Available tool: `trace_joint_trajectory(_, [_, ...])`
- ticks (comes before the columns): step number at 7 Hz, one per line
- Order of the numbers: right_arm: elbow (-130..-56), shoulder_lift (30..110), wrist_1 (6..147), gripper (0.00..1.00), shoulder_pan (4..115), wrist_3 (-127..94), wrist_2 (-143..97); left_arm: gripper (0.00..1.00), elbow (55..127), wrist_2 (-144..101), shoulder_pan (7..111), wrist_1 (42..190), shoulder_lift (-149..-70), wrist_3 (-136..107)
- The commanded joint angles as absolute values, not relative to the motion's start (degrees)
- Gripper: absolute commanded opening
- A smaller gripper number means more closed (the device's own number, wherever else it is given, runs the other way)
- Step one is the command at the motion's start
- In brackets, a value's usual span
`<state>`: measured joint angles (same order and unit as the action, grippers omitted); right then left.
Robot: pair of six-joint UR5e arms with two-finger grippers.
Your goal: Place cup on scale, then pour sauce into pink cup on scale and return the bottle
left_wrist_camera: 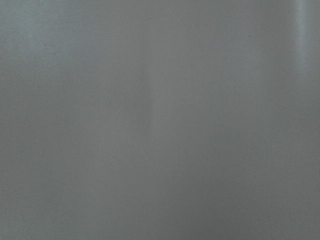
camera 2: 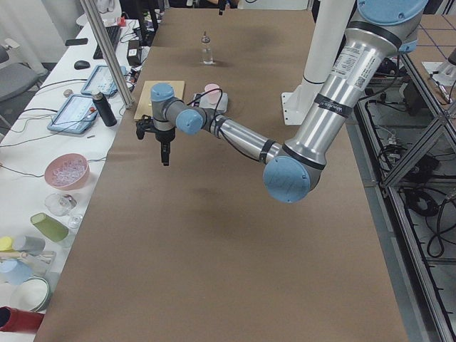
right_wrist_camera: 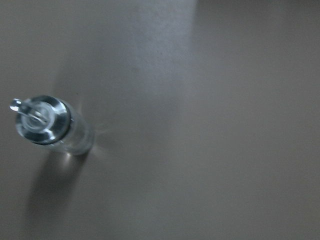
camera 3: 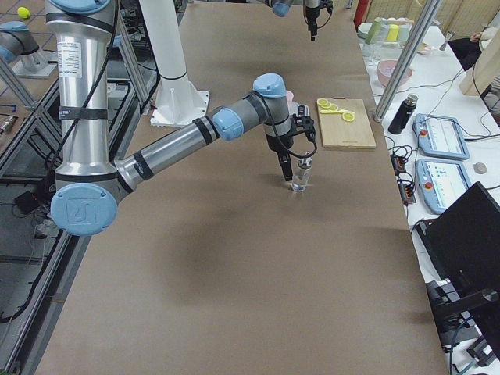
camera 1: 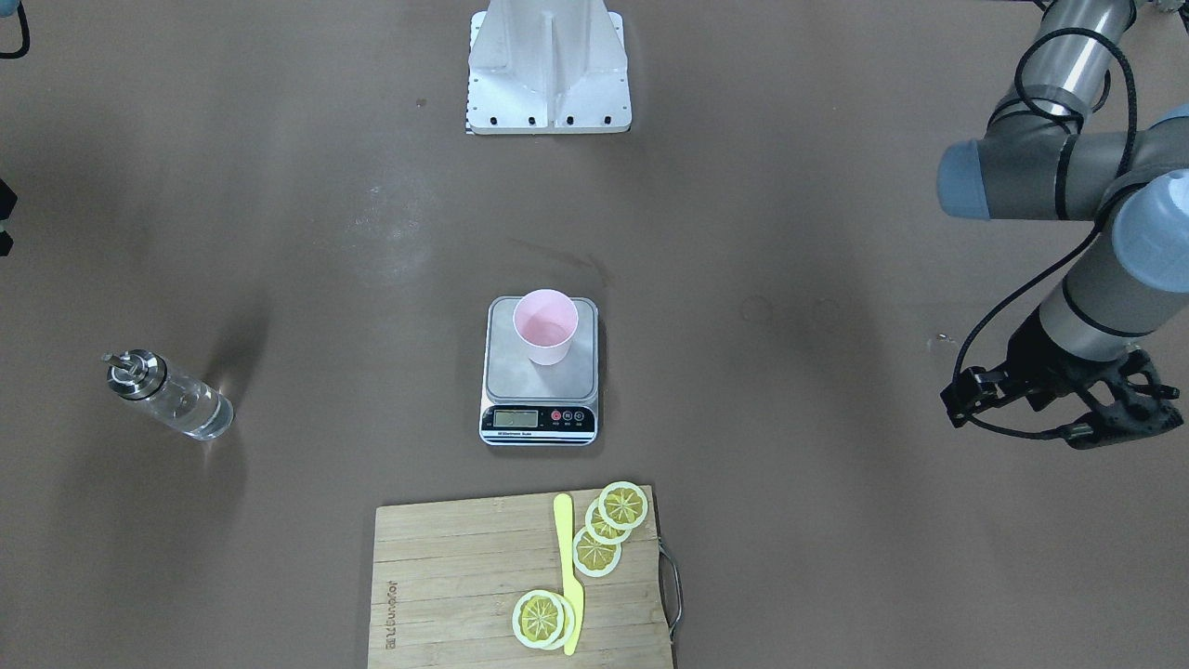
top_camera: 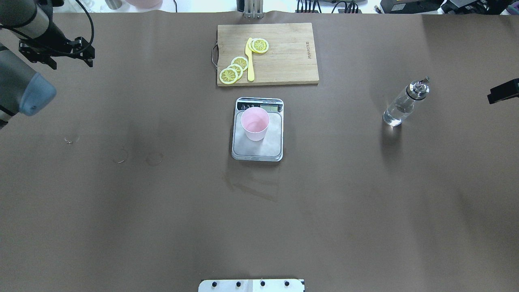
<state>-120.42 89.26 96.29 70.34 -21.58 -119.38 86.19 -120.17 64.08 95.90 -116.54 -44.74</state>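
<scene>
At mid-table, the scale (camera 1: 516, 376) lies flat: grey steel platform, black front strip with a small LCD and red and grey buttons, that strip turned away from the robot; reading too small to make out. Cup (camera 1: 545, 325) stands upright near the platform's middle. It is pale pink, plain and tapered, with a round rim narrower than the platform; cannot tell whether any liquid is inside. Bottle (camera 1: 167, 395) stands upright on the bare table well off to the robot's right, apart from the scale. It is clear glass with a shiny metal pour-spout cap, and colourless sauce (camera 1: 202, 415) shows through the lower glass. Beyond the scale, a wooden board (camera 1: 446, 576) carries lemon slices (camera 1: 608, 528) and a yellow knife (camera 1: 568, 576). Right pincer (camera 3: 286, 170) hangs over the table near the bottle, not touching it; its jaws are wide apart. Left pincer (camera 2: 165, 153) hangs over bare table far out on the robot's left, holding nothing; jaw state unclear.
</scene>
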Motion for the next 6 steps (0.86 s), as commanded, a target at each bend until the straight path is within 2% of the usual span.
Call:
trace_joint_trajectory(1, [-111.4, 86.9, 107.6, 1.00, 77.7, -3.0, -120.6, 0.99, 80.3, -120.7, 71.2, 95.1, -116.4, -29.1])
trace_joint_trajectory(3, [-101.9, 88.1, 107.0, 1.00, 87.4, 2.4, -132.7, 0.99, 73.4, -125.2, 79.4, 95.7, -115.0, -16.1])
trace_joint_trajectory(4, [-100.1, 88.4, 106.4, 1.00, 89.1, 2.7, -133.8, 0.99, 72.6, -128.6, 84.1, 95.5, -114.4, -11.0])
trace_joint_trajectory(5, [-98.4, 89.4, 103.1, 1.00, 89.9, 2.8, -133.7, 0.99, 72.9, -132.0, 87.8, 95.6, -110.7, -6.2])
trace_joint_trajectory(6, [-95.9, 91.1, 96.0, 1.00, 89.9, 2.7, -133.6, 0.99, 73.7, -133.3, 88.8, 95.7, -107.9, -6.3])
